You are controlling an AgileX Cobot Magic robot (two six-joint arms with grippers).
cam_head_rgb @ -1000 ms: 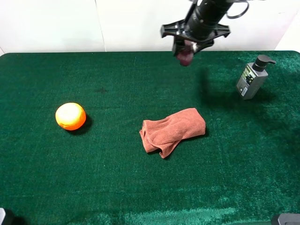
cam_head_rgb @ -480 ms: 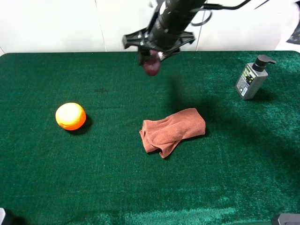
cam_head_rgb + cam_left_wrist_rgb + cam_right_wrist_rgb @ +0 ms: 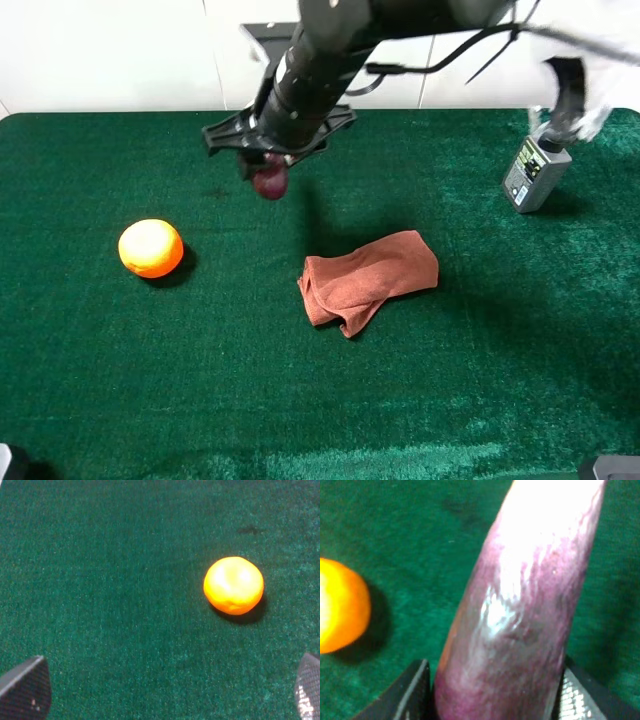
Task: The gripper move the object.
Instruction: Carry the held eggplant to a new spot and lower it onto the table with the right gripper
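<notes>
My right gripper (image 3: 268,172) is shut on a purple eggplant (image 3: 270,182) and holds it in the air over the green table, left of the middle and far side. The right wrist view shows the eggplant (image 3: 520,605) clamped between the two fingers (image 3: 410,692). An orange (image 3: 151,248) lies on the cloth at the left, lower left of the eggplant; it also shows in the right wrist view (image 3: 340,605) and the left wrist view (image 3: 233,585). My left gripper (image 3: 165,690) is open and empty, its fingertips (image 3: 25,687) wide apart above bare cloth.
A crumpled brown towel (image 3: 368,279) lies in the middle of the table. A grey pump bottle (image 3: 537,168) stands at the far right. The table's green cloth (image 3: 120,380) reaches a white wall at the back.
My right arm has carried the eggplant leftward and lower, from above the far right-middle to left of the middle. The orange, towel and bottle have not moved.
</notes>
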